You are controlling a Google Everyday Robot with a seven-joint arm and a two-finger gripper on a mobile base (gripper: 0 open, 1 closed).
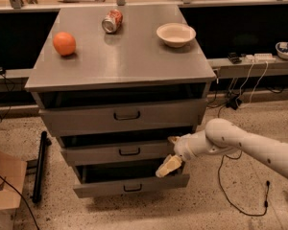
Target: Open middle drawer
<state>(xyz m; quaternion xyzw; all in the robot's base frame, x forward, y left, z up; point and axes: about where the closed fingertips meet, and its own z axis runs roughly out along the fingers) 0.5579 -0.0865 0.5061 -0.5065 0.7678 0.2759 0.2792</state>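
The grey cabinet [120, 66] has three drawers stacked one over another. The middle drawer [96, 154] has a medium-height front and a small dark loop handle [129, 152] at its centre, and it stands slightly out. My gripper [171, 153] is at the right part of that front, to the right of the handle. It is open: one cream finger [168, 166] hangs below the front's lower edge, and the other finger [173, 140] is at its upper edge. The white arm [245, 145] reaches in from the right.
The top drawer [125, 115] and the bottom drawer [132, 186] also stand out, the bottom one furthest. On the cabinet top are an orange [64, 43], a tipped can [112, 21] and a bowl [175, 34]. A cardboard box [5, 186] and a black bar [39, 169] are on the floor at left, and cables [240, 195] at right.
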